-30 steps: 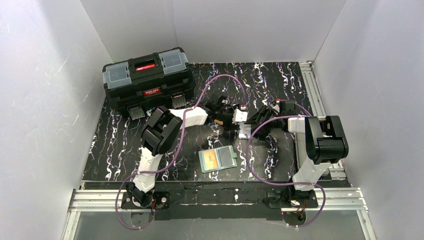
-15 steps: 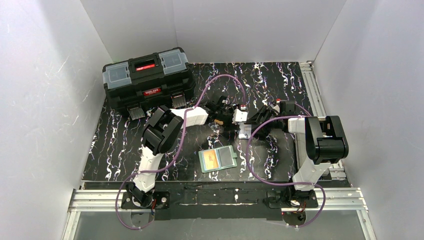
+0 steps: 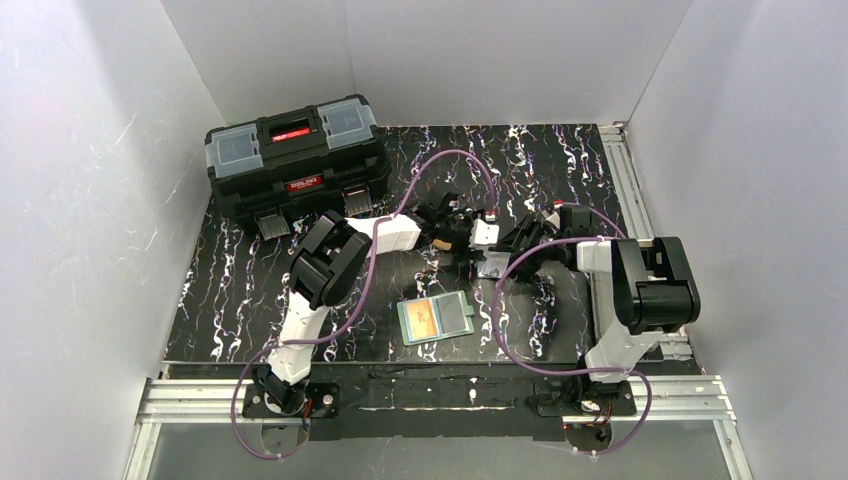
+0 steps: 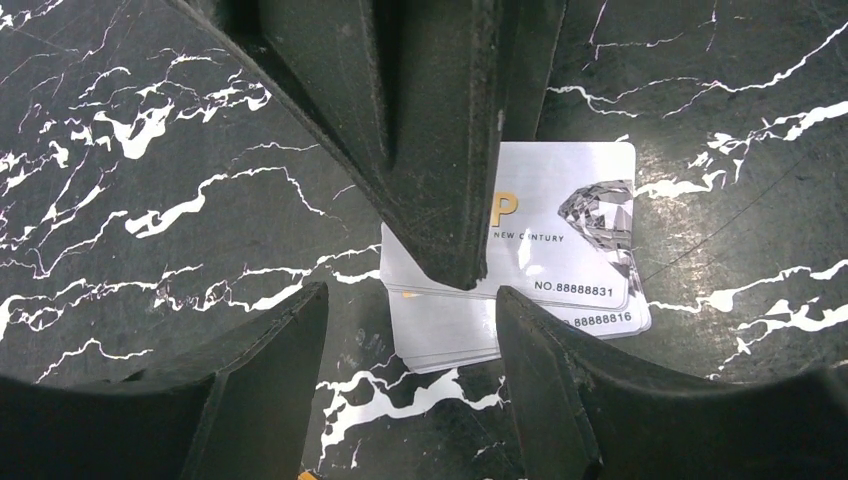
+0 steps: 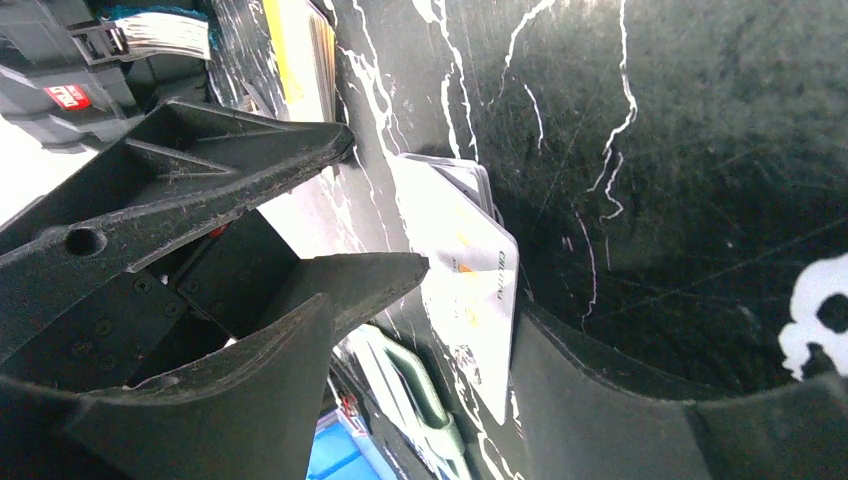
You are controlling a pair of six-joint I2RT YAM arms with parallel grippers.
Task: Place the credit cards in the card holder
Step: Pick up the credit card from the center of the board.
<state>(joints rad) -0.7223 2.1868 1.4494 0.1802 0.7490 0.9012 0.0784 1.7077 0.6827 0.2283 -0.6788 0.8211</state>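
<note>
The thin, silvery-white plastic credit cards (image 4: 570, 230), printed with a diamond and a number, lie as a small offset stack. Their near corner sits just between the fingertips of the left gripper (image 4: 410, 295), whose jaws stand apart and hold nothing. The right gripper (image 5: 425, 305) meets it nose to nose from the opposite side. Its jaws are also spread and hold nothing, with one finger tip resting on the top card. Whether that card is tipped up at all, I cannot tell.

The cards look light, stiff and slick, and lying flat they offer no edge to pinch from above. In my judgement one finger should pin the stack while another slides the top card free and works under a long edge. The card can then be pinched across its thickness near a short end, one card at a time.

The mint-green, teal-lined square card holder (image 3: 436, 318) lies open closer to the robot's base than the two grippers, near both. An orange card (image 3: 423, 319) shows on its inner face. Everything rests on the black, white-veined table (image 3: 230, 290). A black plastic toolbox (image 3: 295, 165) stands well behind the left gripper.
</note>
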